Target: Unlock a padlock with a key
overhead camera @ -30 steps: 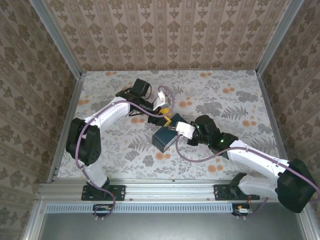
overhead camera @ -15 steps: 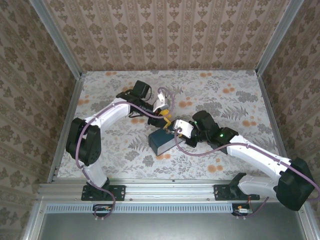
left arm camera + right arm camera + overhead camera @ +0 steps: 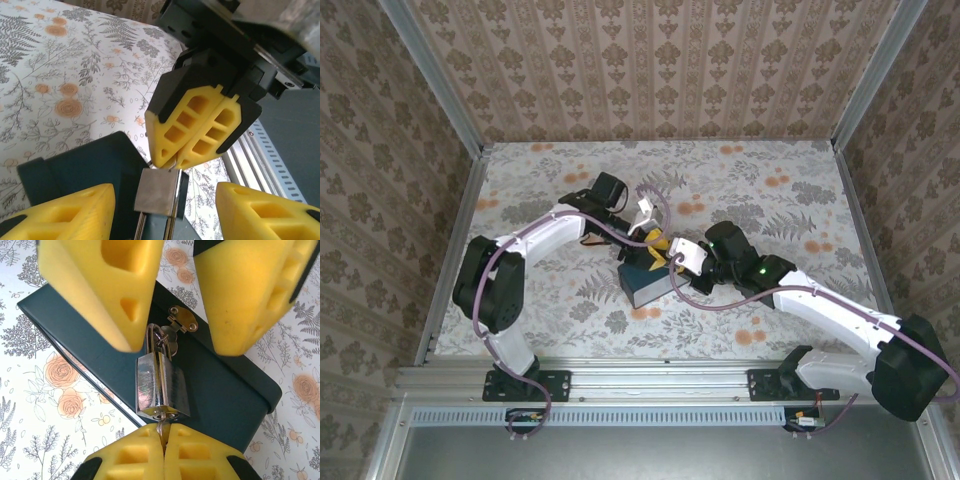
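Observation:
A silver padlock [image 3: 161, 387] hangs from a brass hasp [image 3: 183, 320] on a dark teal box [image 3: 642, 283]. My right gripper [image 3: 164, 435] is shut on the key [image 3: 163, 430], whose blade sits in the keyhole at the padlock's bottom. The left gripper [image 3: 165, 194] is open, its yellow fingers [image 3: 100, 285] standing either side of the shackle without touching the padlock [image 3: 157, 192]. In the left wrist view the right gripper [image 3: 172, 161] meets the lock from the far side. From above, both grippers [image 3: 665, 252] meet over the box's far end.
The box lies on a floral tabletop [image 3: 770, 200] enclosed by patterned walls. An aluminium rail [image 3: 650, 380] runs along the near edge by the arm bases. Purple cables [image 3: 655, 200] loop above the left gripper.
The left gripper has moved a little towards the near edge to straddle the padlock. The right gripper and the box have turned a little, key still held.

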Robot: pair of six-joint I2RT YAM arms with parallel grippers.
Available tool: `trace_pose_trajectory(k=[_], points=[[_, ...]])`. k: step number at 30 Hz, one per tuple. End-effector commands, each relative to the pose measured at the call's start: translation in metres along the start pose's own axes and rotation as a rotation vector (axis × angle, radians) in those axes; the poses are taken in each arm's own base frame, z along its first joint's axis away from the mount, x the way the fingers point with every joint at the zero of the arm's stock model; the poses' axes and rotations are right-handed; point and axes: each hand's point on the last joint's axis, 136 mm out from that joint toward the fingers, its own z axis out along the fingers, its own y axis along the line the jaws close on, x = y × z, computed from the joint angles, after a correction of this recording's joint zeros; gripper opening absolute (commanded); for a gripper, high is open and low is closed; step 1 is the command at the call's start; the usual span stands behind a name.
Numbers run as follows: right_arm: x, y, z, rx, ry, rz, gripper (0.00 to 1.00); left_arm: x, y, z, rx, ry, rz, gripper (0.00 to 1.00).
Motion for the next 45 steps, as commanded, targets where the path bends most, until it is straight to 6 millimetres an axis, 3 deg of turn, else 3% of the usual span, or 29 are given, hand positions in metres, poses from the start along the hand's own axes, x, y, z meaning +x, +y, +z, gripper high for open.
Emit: trace_pose_trajectory(k=[1, 4, 10, 13, 17, 20, 33, 45], points=[[-0.012, -0.009, -0.007, 0.041, -0.063, 0.005, 0.08, -0.007, -0.002, 0.005, 0.035, -0.009, 0.032, 0.57], [-0.01, -0.005, -0.008, 0.029, -0.06, 0.007, 0.05, -0.001, 0.0, 0.009, 0.038, 0.006, 0.009, 0.55], [-0.015, -0.008, -0.017, 0.052, -0.097, 0.026, 0.12, 0.008, 0.001, 0.013, 0.044, 0.03, -0.012, 0.5], [-0.013, -0.007, -0.016, 0.037, -0.085, 0.023, 0.06, 0.011, 0.002, 0.016, 0.043, 0.029, -0.021, 0.49], [-0.013, -0.006, -0.017, 0.018, -0.087, 0.037, 0.15, 0.012, 0.006, 0.017, 0.043, 0.026, -0.032, 0.47], [-0.011, -0.006, -0.016, 0.015, -0.075, 0.039, 0.15, 0.013, 0.006, 0.018, 0.044, 0.024, -0.035, 0.46], [-0.024, -0.007, -0.021, -0.04, -0.128, 0.103, 0.0, 0.015, 0.006, 0.023, 0.062, 0.025, -0.052, 0.38], [-0.04, 0.003, -0.029, -0.252, -0.142, 0.34, 0.0, 0.012, -0.001, 0.028, 0.087, 0.008, -0.032, 0.35]])
